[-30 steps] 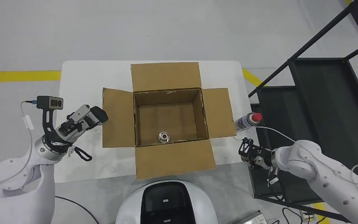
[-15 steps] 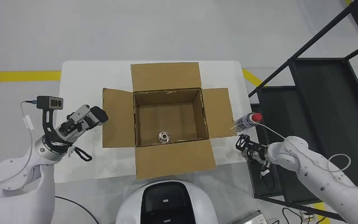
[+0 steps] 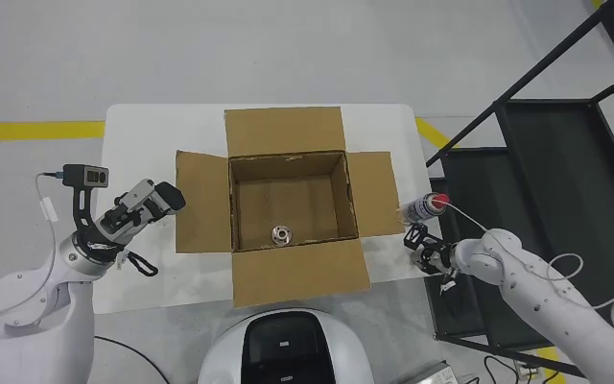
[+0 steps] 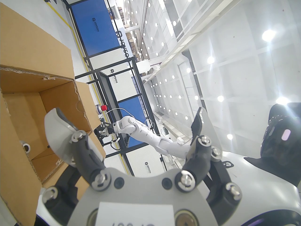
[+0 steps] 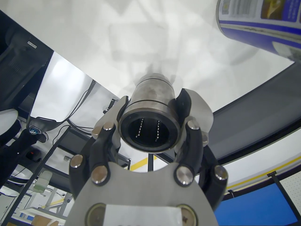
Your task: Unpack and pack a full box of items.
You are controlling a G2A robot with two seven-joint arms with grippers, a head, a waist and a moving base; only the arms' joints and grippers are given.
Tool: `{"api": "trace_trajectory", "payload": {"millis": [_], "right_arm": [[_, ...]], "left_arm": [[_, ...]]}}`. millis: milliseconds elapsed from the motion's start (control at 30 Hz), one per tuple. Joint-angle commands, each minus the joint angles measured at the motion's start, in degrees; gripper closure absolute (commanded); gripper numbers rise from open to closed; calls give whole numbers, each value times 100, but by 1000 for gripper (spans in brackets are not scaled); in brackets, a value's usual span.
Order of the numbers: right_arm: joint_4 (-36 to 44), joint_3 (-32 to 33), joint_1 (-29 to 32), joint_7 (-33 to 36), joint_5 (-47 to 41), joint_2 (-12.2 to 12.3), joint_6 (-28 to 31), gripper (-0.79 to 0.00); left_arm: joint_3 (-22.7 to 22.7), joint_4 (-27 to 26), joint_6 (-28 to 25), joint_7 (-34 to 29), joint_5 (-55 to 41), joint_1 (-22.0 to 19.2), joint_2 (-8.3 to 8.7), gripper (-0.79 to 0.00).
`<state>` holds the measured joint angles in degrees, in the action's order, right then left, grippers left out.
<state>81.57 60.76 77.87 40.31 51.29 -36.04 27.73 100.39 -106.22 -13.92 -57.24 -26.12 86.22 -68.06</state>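
Right gripper (image 5: 154,99) is clamped on a steel linear bearing (image 5: 150,118); I see it at the table's (image 3: 144,134) right edge, near a spray can (image 3: 423,206). Left gripper (image 3: 158,199), fingers apart, waits beside the cardboard box's (image 3: 284,130) left flap.

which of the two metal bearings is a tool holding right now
The bearing clamped in the right tool, near the spray can. The other bearing lies loose on the floor of the open box, with no tool touching it.
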Motion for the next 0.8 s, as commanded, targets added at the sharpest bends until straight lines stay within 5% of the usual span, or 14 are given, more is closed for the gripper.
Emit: {"api": "trace_trajectory", "payload": {"millis": [0, 300, 333, 367, 400, 767], "right_arm": [[-92, -36, -59, -42, -32, -34, -13, 0], [-484, -110, -223, -159, -119, -142, 93, 0], [-509, -115, -228, -166, -139, -151, 116, -446], [-532, -117, -234, -176, -155, -159, 136, -742], [-555, -121, -241, -182, -157, -169, 157, -785], [-483, 143, -94, -355, -190, -141, 325, -785]], "left_arm": [[0, 0, 0, 0, 0, 0, 0, -785], [0, 0, 0, 0, 0, 0, 0, -785], [0, 0, 0, 0, 0, 0, 0, -785], [0, 0, 0, 0, 0, 0, 0, -785], [0, 0, 0, 0, 0, 0, 0, -785], [0, 0, 0, 0, 0, 0, 0, -785]]}}
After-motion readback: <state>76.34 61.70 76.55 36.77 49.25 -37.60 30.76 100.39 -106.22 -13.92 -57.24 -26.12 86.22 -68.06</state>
